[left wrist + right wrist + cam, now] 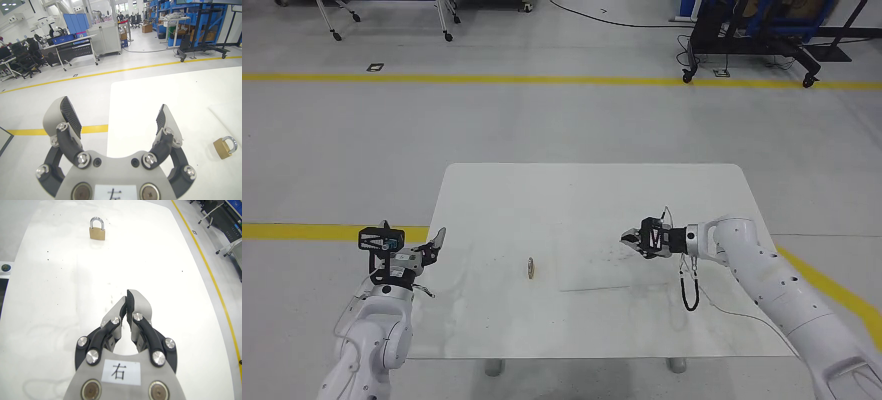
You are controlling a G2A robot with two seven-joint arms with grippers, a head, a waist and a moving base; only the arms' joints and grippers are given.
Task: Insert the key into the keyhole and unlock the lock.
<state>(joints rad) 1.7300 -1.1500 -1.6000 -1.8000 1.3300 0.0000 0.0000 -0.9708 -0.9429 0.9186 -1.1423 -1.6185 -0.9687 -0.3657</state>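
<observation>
The padlock (97,231) is seen standing upright on the white table (592,200), a little toward the robot's side of the middle, its steel shackle (96,218) seated in the brass body. It is judged small, dense and rigid, and the smooth brass is likely to skid when pushed. It would best be pinched across the body's flat faces, with the end opposite the shackle left free. The right gripper (127,294) is held well apart from it, pads pressed together. The left gripper (115,109) hangs at the table's left edge, spread wide and empty.
</observation>
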